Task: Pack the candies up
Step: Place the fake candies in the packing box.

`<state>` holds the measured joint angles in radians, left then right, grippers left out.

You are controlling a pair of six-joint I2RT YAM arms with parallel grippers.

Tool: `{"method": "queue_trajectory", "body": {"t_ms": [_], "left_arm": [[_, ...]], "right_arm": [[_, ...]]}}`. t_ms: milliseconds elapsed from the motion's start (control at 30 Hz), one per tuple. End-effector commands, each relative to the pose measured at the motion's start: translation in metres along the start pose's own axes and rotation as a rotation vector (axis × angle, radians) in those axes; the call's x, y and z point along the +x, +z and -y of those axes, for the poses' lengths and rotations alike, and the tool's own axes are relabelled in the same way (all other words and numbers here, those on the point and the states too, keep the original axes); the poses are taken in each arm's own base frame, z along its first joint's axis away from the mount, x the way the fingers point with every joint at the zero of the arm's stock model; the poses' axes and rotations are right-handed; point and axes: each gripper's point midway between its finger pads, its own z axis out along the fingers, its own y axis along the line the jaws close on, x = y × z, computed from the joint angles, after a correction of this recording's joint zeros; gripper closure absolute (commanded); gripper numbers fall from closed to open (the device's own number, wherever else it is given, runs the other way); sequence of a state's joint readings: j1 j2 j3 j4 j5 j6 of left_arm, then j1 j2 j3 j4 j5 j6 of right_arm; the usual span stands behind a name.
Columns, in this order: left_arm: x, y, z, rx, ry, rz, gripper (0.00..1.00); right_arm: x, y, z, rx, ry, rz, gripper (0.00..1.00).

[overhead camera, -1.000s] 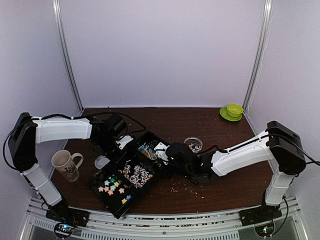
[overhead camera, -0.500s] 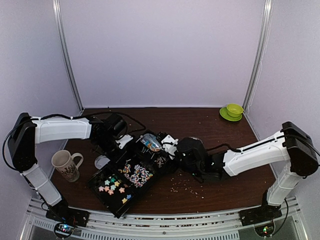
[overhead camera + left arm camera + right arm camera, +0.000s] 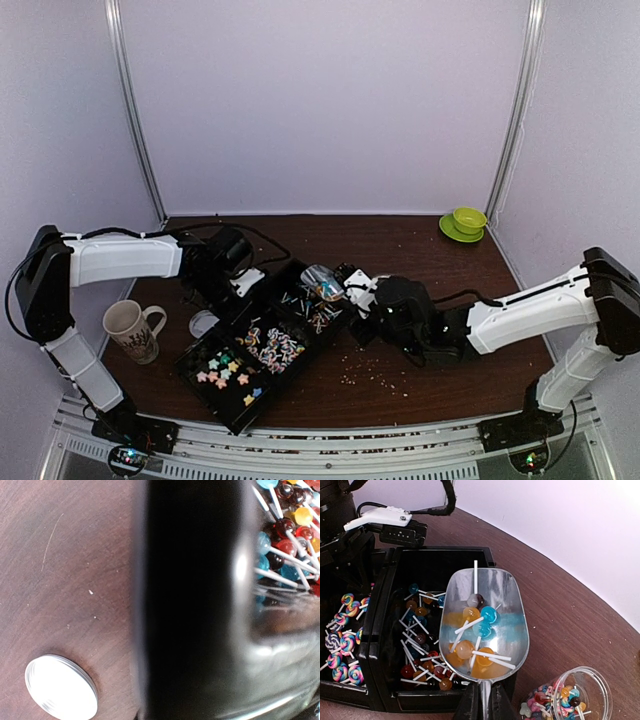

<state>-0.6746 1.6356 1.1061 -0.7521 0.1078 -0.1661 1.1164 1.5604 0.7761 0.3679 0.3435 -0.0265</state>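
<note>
A black three-compartment tray (image 3: 190,362) holds the candies: pastel stars (image 3: 225,372) nearest, swirl lollipops (image 3: 272,345) in the middle, ball lollipops (image 3: 318,318) farthest. My right gripper (image 3: 482,694) is shut on the handle of a metal scoop (image 3: 485,615), which hangs level above the far compartment's right edge with several ball lollipops (image 3: 470,630) in it. My left gripper (image 3: 243,283) sits at the tray's far-left wall (image 3: 190,605), shut on it; that wall fills the left wrist view and hides the fingers.
A clear jar (image 3: 572,696) with mixed candies stands right of the tray. A white lid (image 3: 203,323) and a patterned mug (image 3: 132,330) lie left of it. A green cup on a saucer (image 3: 465,222) sits back right. Crumbs (image 3: 365,372) dot the table.
The right gripper has raised the scoop out of the far compartment, loaded with ball lollipops, and drawn back to the right. The left arm has stayed put.
</note>
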Motion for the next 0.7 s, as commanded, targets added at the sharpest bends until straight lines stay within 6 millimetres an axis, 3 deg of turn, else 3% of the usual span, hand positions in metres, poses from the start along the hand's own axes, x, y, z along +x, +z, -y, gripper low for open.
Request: {"method": "queue_trajectory", "body": {"t_ms": [0,267,667], "left_arm": [[-0.031,-0.022,0.004,0.034,-0.016,0.129,1.0],[-0.03,-0.022,-0.001,0.024,-0.032,0.124,1.0],[-0.03,-0.025,-0.001,0.018,-0.032,0.13,1.0]], "right_arm": [[-0.017,-0.016,0.017,0.043,0.033,0.046,1.0],[-0.024,-0.052,0.048,0.121,0.018,0.045,1.0],[0.002,-0.103,0.102,0.253,0.029,-0.127,1.0]]}}
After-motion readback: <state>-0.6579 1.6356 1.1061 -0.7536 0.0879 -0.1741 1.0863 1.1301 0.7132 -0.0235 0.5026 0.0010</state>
